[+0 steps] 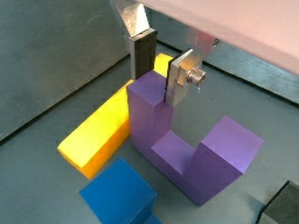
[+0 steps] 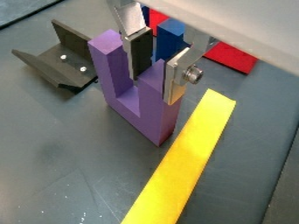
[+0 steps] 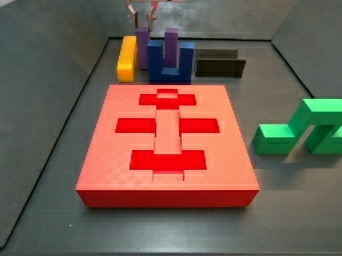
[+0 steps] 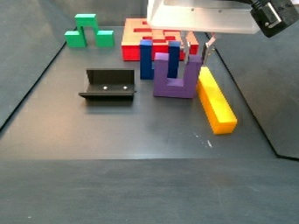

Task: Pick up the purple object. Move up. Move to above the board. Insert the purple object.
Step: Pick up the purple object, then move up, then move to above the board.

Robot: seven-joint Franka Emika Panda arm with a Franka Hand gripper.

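The claw (image 1: 158,68) straddles one upright prong of the matte purple U-shaped block (image 1: 187,144), its plates slightly apart and pads (image 2: 140,51) beside the prong's faces; whether they press it, I cannot tell. The block stands on the dark surface (image 4: 128,131), between a long yellow bar (image 2: 187,162) and a blue block (image 4: 147,63), near the large red-orange board (image 3: 167,140).

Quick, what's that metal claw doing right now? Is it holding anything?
Gripper: plates slightly apart, straddling one upright prong of the matte purple U-shaped block, which stands on the floor beside the long yellow bar; whether it is holding the prong, I cannot tell.
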